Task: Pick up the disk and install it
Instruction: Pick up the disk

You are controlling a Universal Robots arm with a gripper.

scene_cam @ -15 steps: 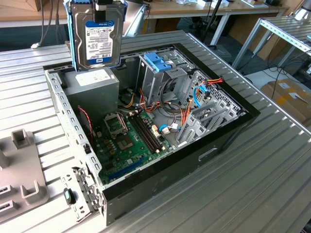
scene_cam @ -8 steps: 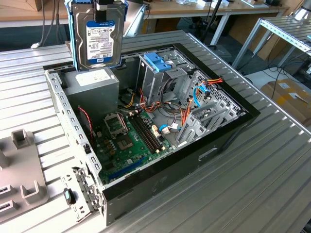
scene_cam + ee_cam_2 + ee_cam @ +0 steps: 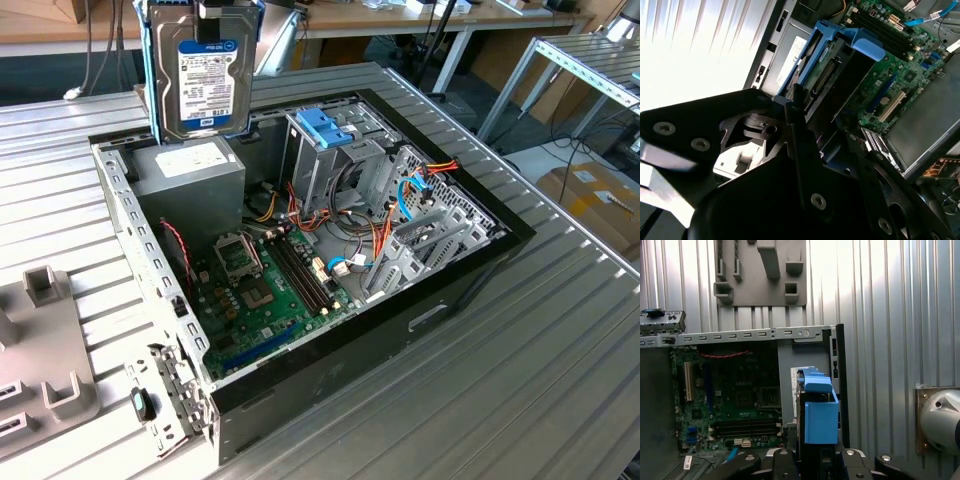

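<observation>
Your gripper [image 3: 815, 457] is pinched tight on the disk [image 3: 205, 75], held upright above the open computer case [image 3: 455, 295], so if it tilts or slips it could bang the metal cage [image 3: 322, 172].

**Exterior view.** The disk [image 3: 203, 75] runs past the picture's top edge, so you cannot see its upper end. Its label print is too small to read. The disk also covers a stretch of the far rim of the computer case [image 3: 400, 340]. At the exterior view's left, the grey fixture [image 3: 40, 345] is cut off by the edge.

**First wrist view.** You see the disk edge-on only. One end sinks behind the gripper [image 3: 815, 455], whose body is itself cut off. A rounded silver part [image 3: 940, 425] is half out of frame.

**Second wrist view.** The gripper's dark body masks much of the case, and the ribbed table [image 3: 690, 45] is washed out to white.
</observation>
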